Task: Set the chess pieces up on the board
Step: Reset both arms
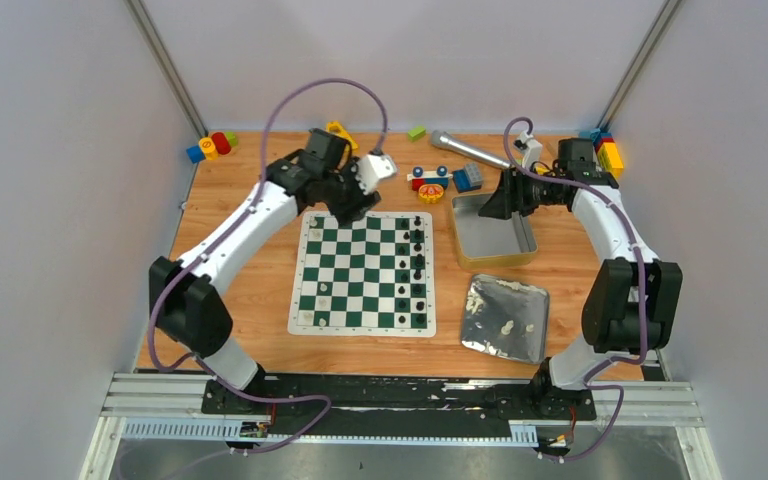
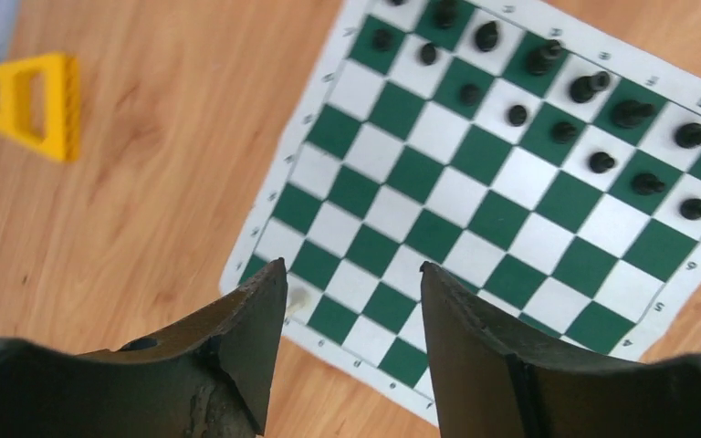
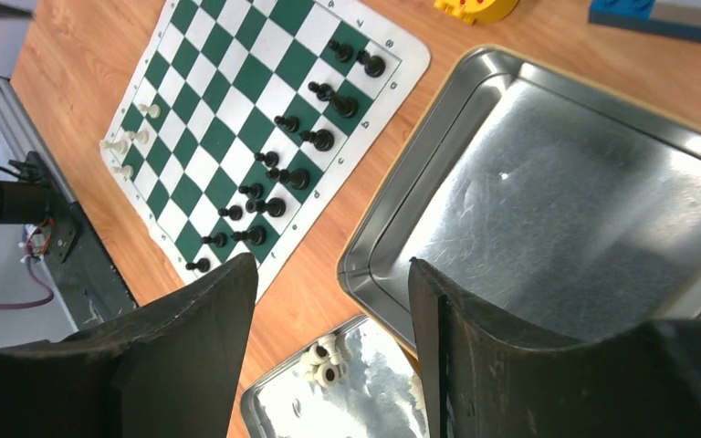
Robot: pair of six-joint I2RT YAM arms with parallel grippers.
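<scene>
The green-and-white board (image 1: 363, 272) lies in the middle of the table. Black chess pieces (image 1: 410, 262) stand in two files along its right side, and a few white chess pieces (image 1: 321, 289) stand near its left edge. My left gripper (image 1: 351, 210) hovers open over the board's far left corner; in the left wrist view the gripper (image 2: 351, 274) is empty, and one white piece (image 2: 297, 297) stands on the board beside the left finger. My right gripper (image 1: 487, 207) hangs open and empty over a bare silver tin (image 3: 557, 201). More white pieces (image 3: 329, 360) lie in a second tin (image 1: 505, 318).
Toy blocks (image 1: 210, 146) sit at the far left corner and others (image 1: 606, 152) at the far right. A yellow toy (image 2: 32, 100), a toy car (image 1: 427, 180), a blue block (image 1: 467, 178) and a silver microphone (image 1: 465, 150) lie behind the board.
</scene>
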